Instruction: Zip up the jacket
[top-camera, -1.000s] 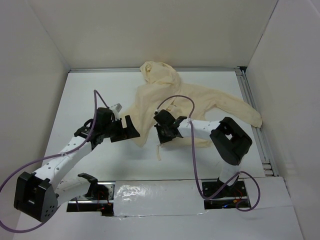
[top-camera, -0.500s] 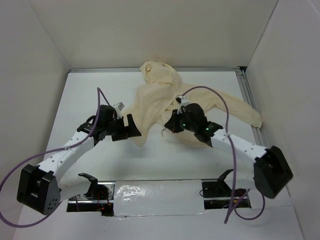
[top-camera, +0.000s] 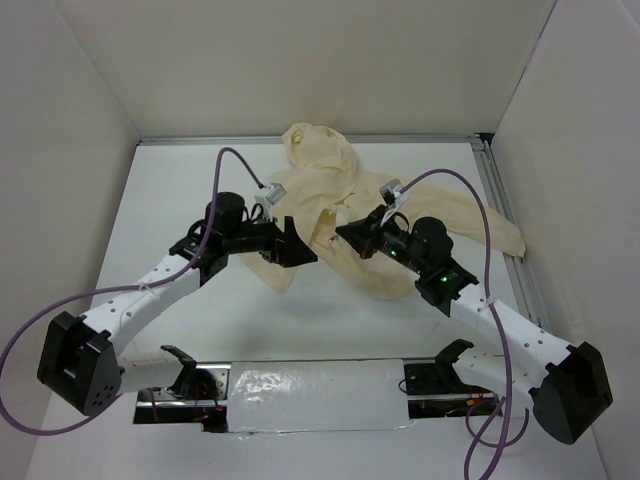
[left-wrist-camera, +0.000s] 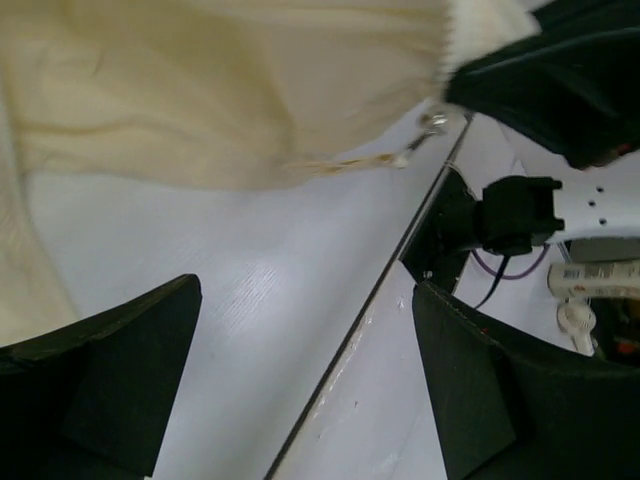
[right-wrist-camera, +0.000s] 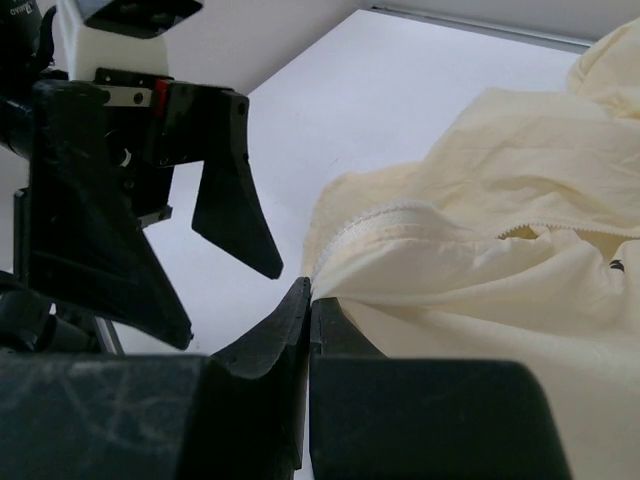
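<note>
White tabletop (top-camera: 170, 200) beneath crumpled cream-yellow hooded jacket (top-camera: 320, 178), sleeve outstretched rightward.

Overhead view, two wrist views
The jacket (top-camera: 320, 188) is seen from above and, closely, from both wrists

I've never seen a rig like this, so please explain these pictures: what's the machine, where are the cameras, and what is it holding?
These are two robot arms bolted at the near edge of a white table. One picture looks down from above and behind them; the other two come from a camera on each wrist. A pale cream hooded jacket lies rumpled on the table. The right claw is pinched shut on the jacket's edge, near its zipper teeth. The left claw is open close by, holding nothing.
</note>
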